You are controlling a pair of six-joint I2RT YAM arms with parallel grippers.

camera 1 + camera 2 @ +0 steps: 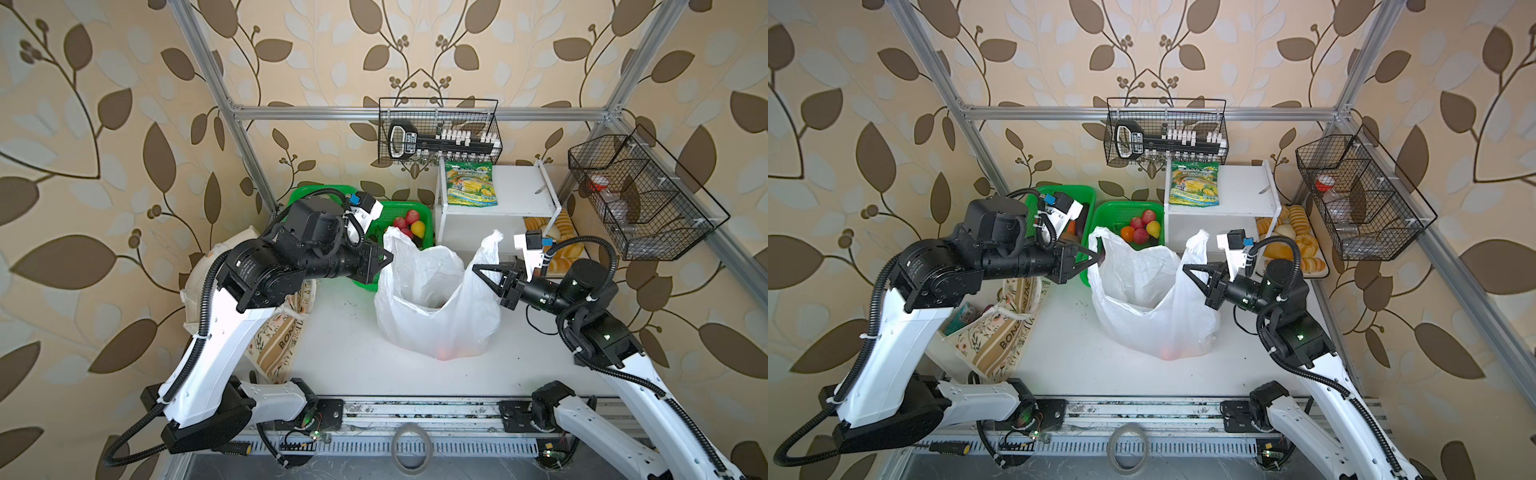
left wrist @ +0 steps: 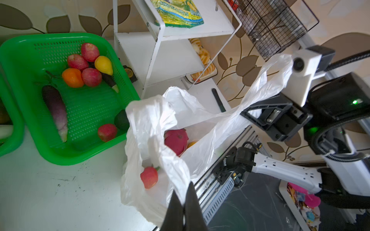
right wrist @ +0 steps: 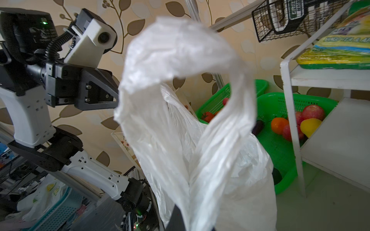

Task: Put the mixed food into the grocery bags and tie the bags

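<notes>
The thin white plastic grocery bag point(image 1: 419, 266) point(image 1: 1133, 266) stands open mid-table, its two loop handles pulled apart. My left gripper point(image 1: 390, 257) point(image 2: 183, 202) is shut on the left handle. On the right handle my right gripper point(image 1: 477, 268) point(image 3: 180, 218) is shut, its fingers largely covered by plastic in the right wrist view. Inside the bag lie a pink dragon fruit point(image 2: 176, 140) and a red apple point(image 2: 149, 177). The cream cloth tote point(image 1: 278, 340) point(image 1: 1000, 336) slumps at the left under my left arm.
A green basket point(image 1: 409, 206) point(image 2: 60, 156) of toy fruit and an eggplant sits behind the bag, with a second one point(image 1: 1067, 191) to its left. The white shelf point(image 1: 519, 187) holds a green-yellow snack pouch point(image 1: 471, 183), with bread point(image 1: 561, 245) beside it. Wire baskets point(image 1: 640, 195) hang on the walls.
</notes>
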